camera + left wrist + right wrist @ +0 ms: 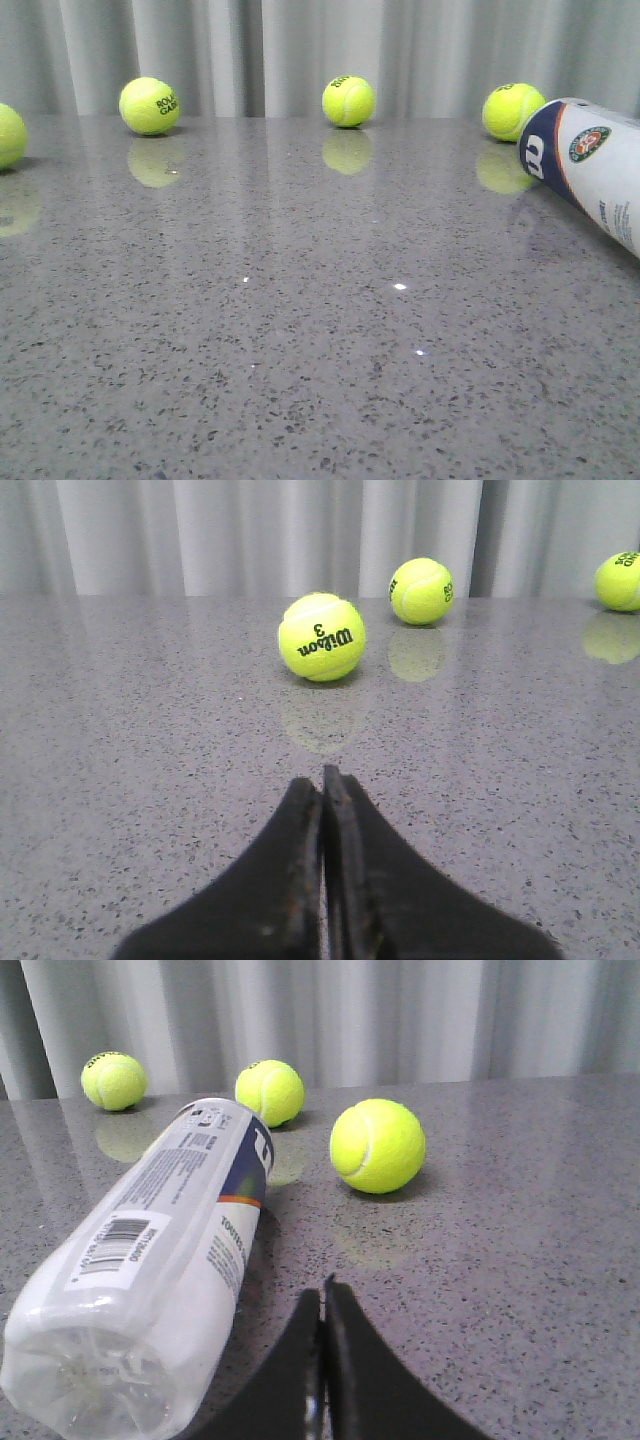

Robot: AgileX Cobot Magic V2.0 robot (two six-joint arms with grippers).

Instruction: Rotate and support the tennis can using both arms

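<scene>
Evidently the tennis can [160, 1260] lies on its side on the counter [300, 350], untouched; both the left pincer [322, 780] and right pincer [322, 1295] are pressed closed (holding nothing), not yet positioned for rotating.

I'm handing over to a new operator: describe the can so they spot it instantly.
Look to the right edge of the grey speckled table. The tennis can lies there on its side, beside a tennis ball. It is the only tube: white, with a navy band, W logo and round emblem.
</scene>
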